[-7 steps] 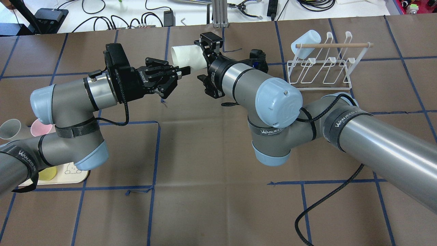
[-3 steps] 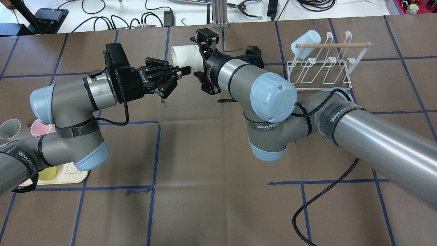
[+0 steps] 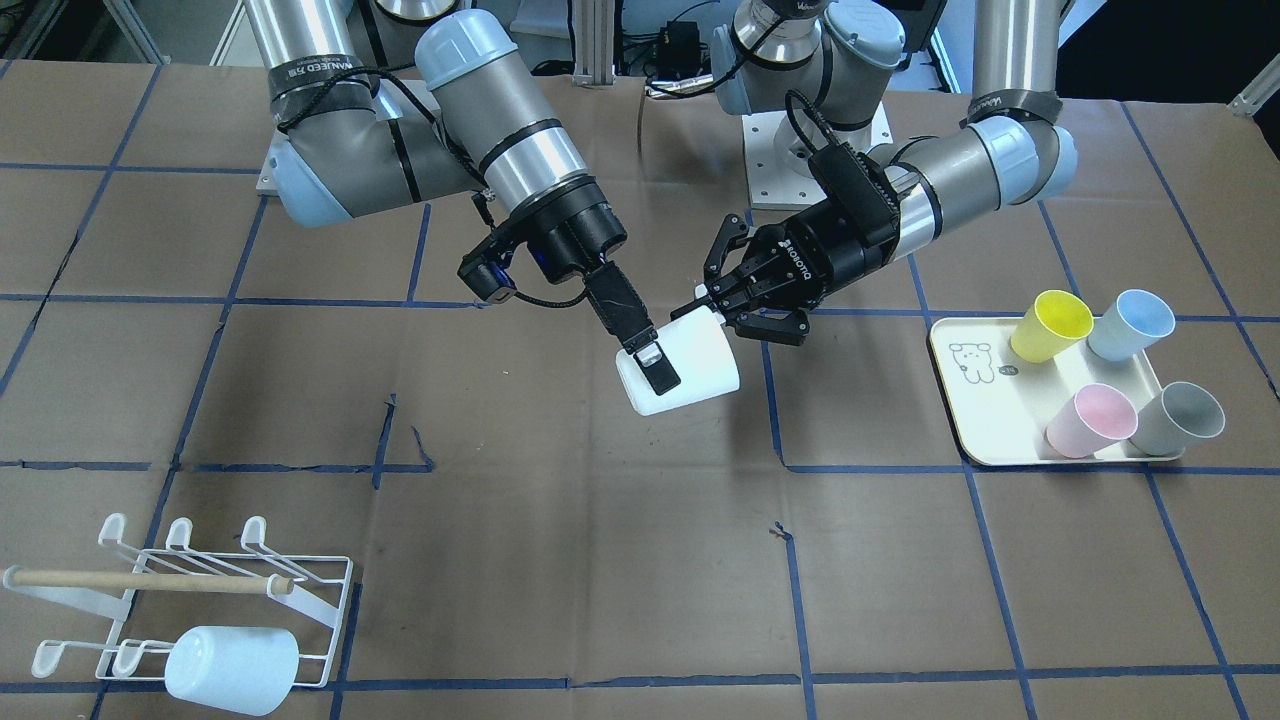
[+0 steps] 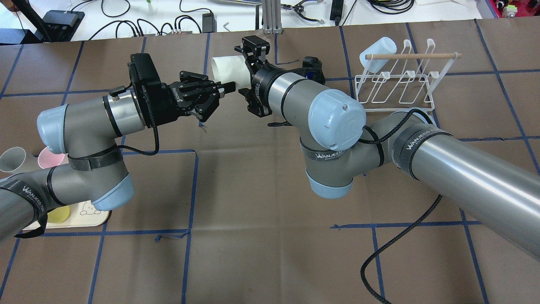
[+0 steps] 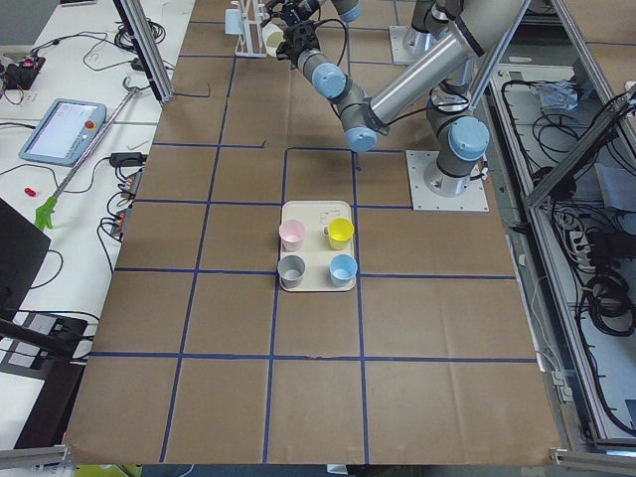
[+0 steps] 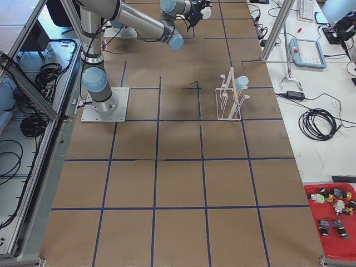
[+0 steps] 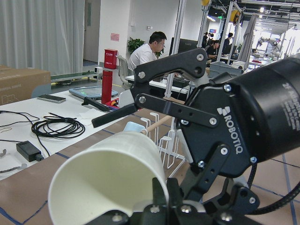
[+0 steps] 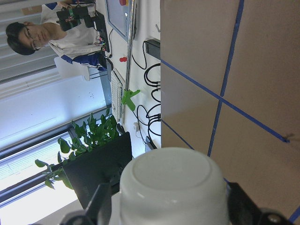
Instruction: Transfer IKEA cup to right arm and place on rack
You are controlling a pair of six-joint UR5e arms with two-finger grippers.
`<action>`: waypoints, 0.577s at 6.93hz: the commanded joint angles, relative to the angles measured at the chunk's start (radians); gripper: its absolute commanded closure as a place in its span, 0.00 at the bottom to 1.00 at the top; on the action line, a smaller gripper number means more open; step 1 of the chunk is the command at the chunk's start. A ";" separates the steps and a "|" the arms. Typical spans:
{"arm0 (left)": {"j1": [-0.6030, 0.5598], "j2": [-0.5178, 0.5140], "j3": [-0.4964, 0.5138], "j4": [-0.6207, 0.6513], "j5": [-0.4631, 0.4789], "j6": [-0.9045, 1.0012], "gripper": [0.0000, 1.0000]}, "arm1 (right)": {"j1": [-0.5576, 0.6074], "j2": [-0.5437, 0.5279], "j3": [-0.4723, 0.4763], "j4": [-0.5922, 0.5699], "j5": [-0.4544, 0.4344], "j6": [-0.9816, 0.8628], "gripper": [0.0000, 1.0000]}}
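The white IKEA cup (image 3: 690,375) hangs on its side above the table's middle. My left gripper (image 3: 705,308) is shut on its rim, one finger inside the mouth. My right gripper (image 3: 655,372) comes from the other side and straddles the cup's closed end, open. In the left wrist view a thin gap shows between its upper finger (image 7: 115,115) and the cup (image 7: 108,178). The right wrist view shows the cup's base (image 8: 171,187) centred between the fingers. The white wire rack (image 4: 411,55) stands at the far right, well away from both grippers.
A pale blue cup (image 3: 232,668) hangs on an end prong of the rack (image 3: 150,581). A cream tray (image 3: 975,420) on my left side holds several coloured cups. A black cable (image 4: 396,249) trails over the table under my right arm.
My right arm has shifted a little to the left, bringing its gripper further along the cup. My left arm and the cup have stayed where they were.
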 commanded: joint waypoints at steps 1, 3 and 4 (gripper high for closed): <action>0.000 0.004 0.000 0.000 0.000 0.000 0.91 | -0.001 -0.001 0.002 -0.002 0.001 -0.003 0.28; 0.000 0.005 0.003 0.000 0.003 0.000 0.80 | -0.001 -0.001 0.002 -0.003 0.002 -0.006 0.43; 0.002 0.005 0.006 0.000 0.006 0.001 0.67 | -0.001 -0.001 0.002 -0.006 0.002 -0.008 0.45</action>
